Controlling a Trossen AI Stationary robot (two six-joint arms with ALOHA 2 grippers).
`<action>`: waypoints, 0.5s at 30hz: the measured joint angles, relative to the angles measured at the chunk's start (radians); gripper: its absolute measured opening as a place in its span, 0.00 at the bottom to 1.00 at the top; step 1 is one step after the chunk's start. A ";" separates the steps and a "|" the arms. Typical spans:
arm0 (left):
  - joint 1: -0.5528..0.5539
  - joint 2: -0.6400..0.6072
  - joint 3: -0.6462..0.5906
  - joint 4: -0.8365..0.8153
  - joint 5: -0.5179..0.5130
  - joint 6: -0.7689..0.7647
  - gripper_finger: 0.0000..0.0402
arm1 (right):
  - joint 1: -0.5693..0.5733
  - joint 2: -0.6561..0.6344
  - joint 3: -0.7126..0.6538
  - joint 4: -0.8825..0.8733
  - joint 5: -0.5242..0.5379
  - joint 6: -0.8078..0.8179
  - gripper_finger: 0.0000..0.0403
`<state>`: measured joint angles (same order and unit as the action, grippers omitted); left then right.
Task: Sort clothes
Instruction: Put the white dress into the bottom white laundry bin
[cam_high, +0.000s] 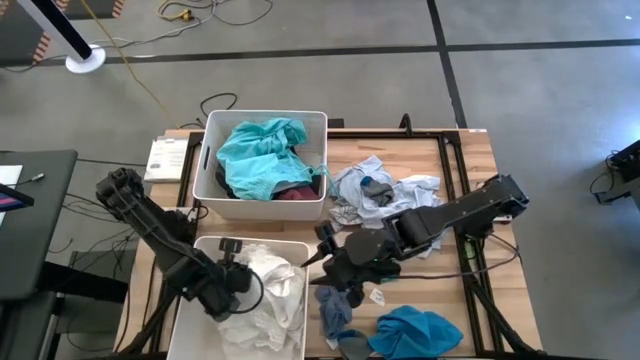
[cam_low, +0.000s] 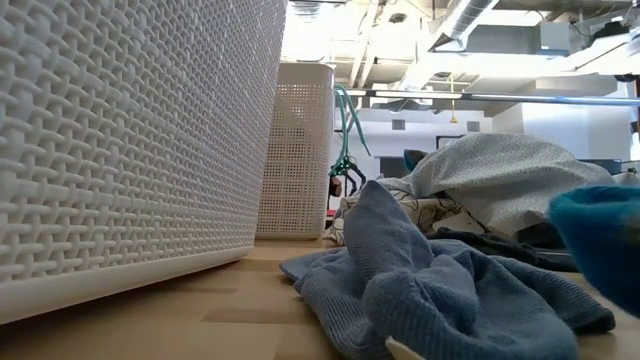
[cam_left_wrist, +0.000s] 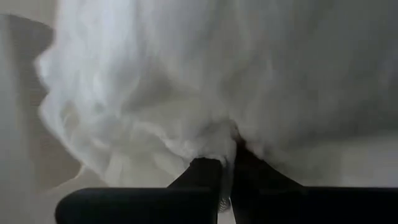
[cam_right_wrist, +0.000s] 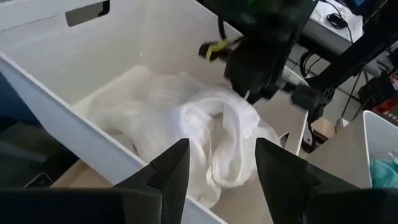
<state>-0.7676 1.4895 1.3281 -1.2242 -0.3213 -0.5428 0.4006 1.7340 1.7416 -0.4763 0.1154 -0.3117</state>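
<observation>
Illumination is even and bright, from overhead ceiling fixtures (cam_low: 450, 25) that glare in the low view. Shadows on the desk (cam_high: 470, 170) are soft. Near white fabric (cam_left_wrist: 186, 93) is blurred; the blue cloth (cam_low: 600, 250) is defocused.

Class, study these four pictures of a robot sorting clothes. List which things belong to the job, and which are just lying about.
Part of the job:
- white garments in the near bin, pinched by the left gripper
- teal garment in the far bin
- pale grey clothes, blue cloth, bright blue garment on the table
- right gripper, open

Lying about:
- booklet
- floor cables
</observation>
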 joint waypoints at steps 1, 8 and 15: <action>0.007 0.000 -0.018 0.027 0.013 0.010 0.02 | 0.000 -0.004 0.000 -0.012 0.001 0.002 0.48; 0.044 0.000 -0.131 0.235 0.090 0.066 0.02 | -0.006 -0.009 0.000 -0.068 0.001 0.043 0.48; 0.063 0.000 -0.228 0.324 0.134 0.056 0.02 | -0.018 -0.009 0.000 -0.097 0.001 0.053 0.48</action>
<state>-0.7047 1.4895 1.0999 -0.9001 -0.1873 -0.4868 0.3828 1.7248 1.7416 -0.5730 0.1165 -0.2588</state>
